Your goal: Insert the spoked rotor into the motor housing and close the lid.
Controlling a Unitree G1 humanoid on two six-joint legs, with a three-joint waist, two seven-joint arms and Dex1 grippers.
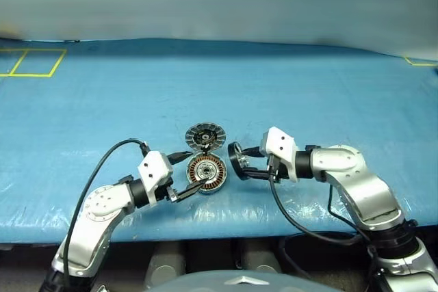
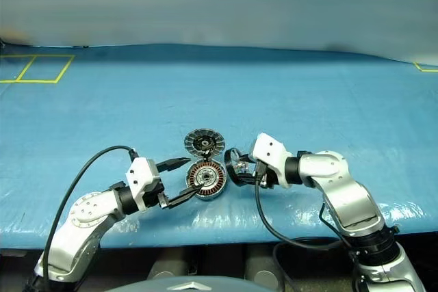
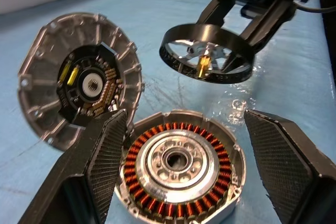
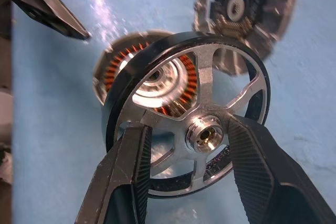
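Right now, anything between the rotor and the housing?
Nothing visible. The right pincer holds the spoked rotor just beside the open motor housing. The left pincer straddles the housing's rim, and the lid is swung back.

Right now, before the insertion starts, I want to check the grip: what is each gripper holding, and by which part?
The right gripper holds the spoked rotor by its spokes, fingers either side of the hub. The left gripper is open, straddling the motor housing, holding nothing.
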